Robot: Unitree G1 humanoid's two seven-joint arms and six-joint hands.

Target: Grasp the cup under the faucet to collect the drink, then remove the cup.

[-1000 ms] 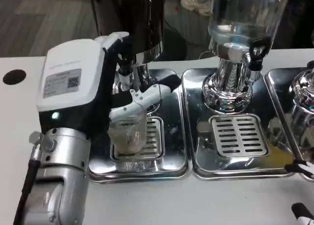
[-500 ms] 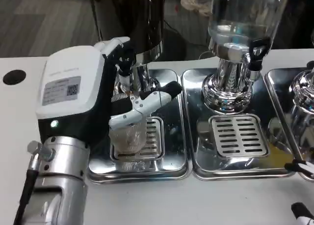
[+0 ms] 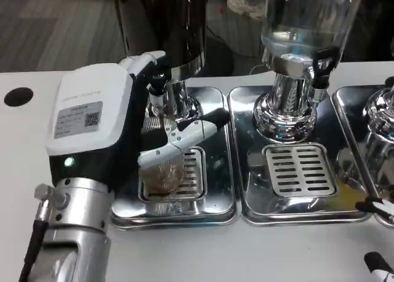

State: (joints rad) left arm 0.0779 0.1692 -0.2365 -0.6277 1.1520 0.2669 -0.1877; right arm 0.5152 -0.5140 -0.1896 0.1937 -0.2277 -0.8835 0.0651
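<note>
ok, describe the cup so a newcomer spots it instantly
Start at the dark dispenser, leftmost of those standing on the steel drip trays. Directly under its faucet, on that tray's slotted grate, stands a small clear ribbed cup. It is the only transparent vessel on any grate; the neighbouring grate is bare.

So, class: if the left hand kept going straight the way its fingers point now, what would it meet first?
The left hand, at the dark dispenser's faucet, points right; probably the middle dispenser's chrome base comes first, though depth is unclear.
</note>
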